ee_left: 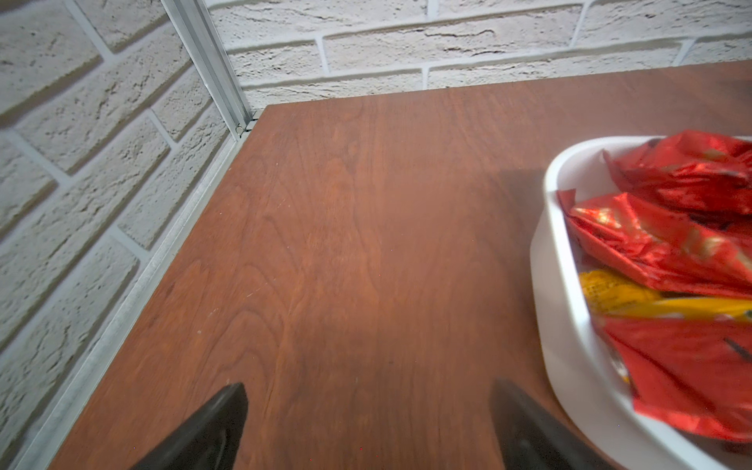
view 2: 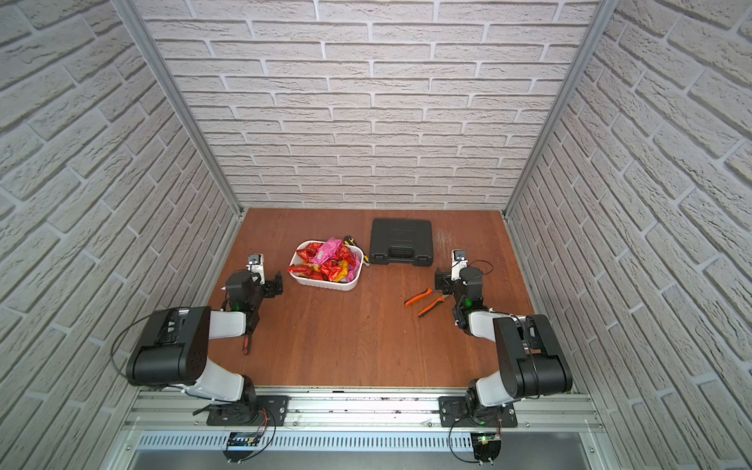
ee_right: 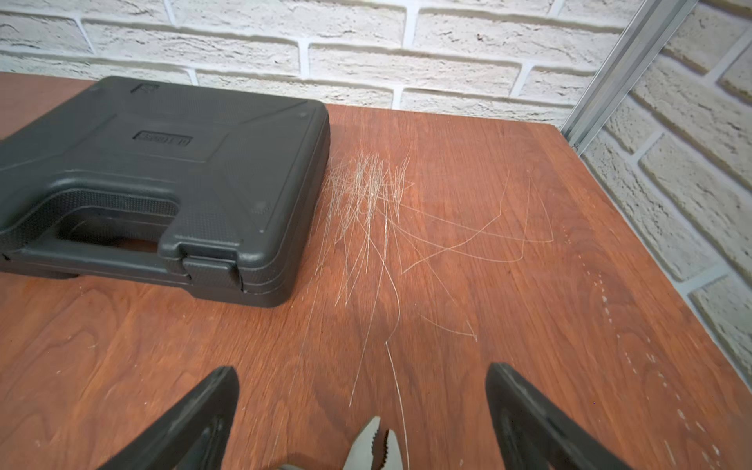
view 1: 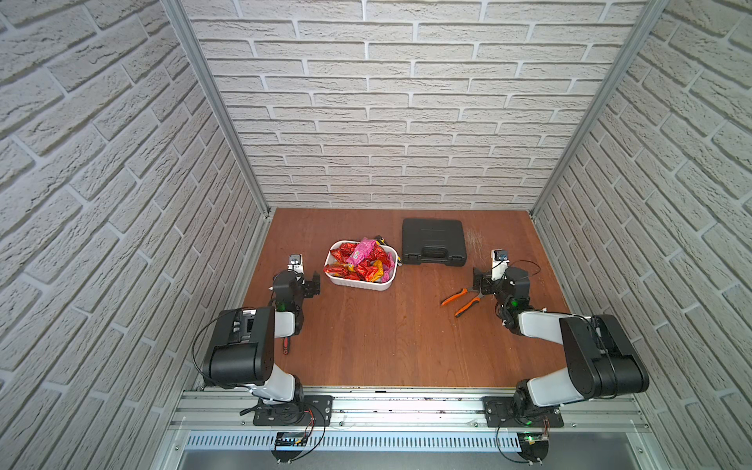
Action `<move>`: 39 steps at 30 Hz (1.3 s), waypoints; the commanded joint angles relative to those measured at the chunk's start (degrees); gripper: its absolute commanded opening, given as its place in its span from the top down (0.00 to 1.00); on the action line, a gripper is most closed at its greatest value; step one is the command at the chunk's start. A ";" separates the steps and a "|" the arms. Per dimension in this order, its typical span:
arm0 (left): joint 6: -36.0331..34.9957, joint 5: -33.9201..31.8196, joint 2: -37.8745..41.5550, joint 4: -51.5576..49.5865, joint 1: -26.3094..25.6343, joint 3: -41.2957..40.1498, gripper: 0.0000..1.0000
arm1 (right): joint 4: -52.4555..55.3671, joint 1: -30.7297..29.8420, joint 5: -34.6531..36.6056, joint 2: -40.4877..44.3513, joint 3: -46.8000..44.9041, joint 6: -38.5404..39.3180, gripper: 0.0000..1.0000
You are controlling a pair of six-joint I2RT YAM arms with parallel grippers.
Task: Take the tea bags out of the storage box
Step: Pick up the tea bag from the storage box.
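The white storage box (view 1: 358, 284) (view 2: 321, 283) stands on the wooden table left of centre, heaped with tea bags (view 1: 358, 268) (view 2: 325, 266): mostly red foil, some yellow-orange, and pink ones on top. My left gripper (view 1: 313, 285) (view 2: 278, 285) hangs open just left of the box, with only bare table between its fingers. In the left wrist view the gripper (ee_left: 368, 390) has the box rim (ee_left: 545, 285) and red tea bags (ee_left: 671, 244) beside it. My right gripper (view 1: 480, 280) (view 2: 441, 280) (ee_right: 362, 372) is open over the table at the right, away from the box.
Orange-handled pliers (view 1: 462, 301) (view 2: 425, 301) lie under the right gripper, their steel nose (ee_right: 376, 443) between its fingers. A black hard case (view 1: 433, 242) (view 2: 401, 242) (ee_right: 162, 183) sits behind. A yellow-black tool (view 1: 382, 241) lies behind the box. A red-black handle (view 1: 287, 346) shows under the left arm.
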State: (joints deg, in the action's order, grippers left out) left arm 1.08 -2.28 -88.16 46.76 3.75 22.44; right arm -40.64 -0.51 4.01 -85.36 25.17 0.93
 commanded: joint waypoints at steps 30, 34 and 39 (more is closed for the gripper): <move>11.49 7.50 23.60 -54.51 -2.69 24.77 0.02 | 60.37 0.38 -17.01 11.15 28.76 -22.55 0.13; 11.57 7.15 18.37 -64.82 -7.80 32.89 0.02 | 62.94 -1.03 -21.48 11.33 30.67 -25.60 0.19; 11.49 8.70 9.17 -73.52 -12.48 41.37 0.05 | 65.58 -4.14 -22.34 13.24 31.08 -28.33 0.21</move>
State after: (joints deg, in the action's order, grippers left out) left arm 11.88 4.40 -74.81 -17.21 -6.68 59.88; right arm 21.52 -2.81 -14.98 -74.35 54.68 -23.79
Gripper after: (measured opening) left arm 0.962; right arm 0.795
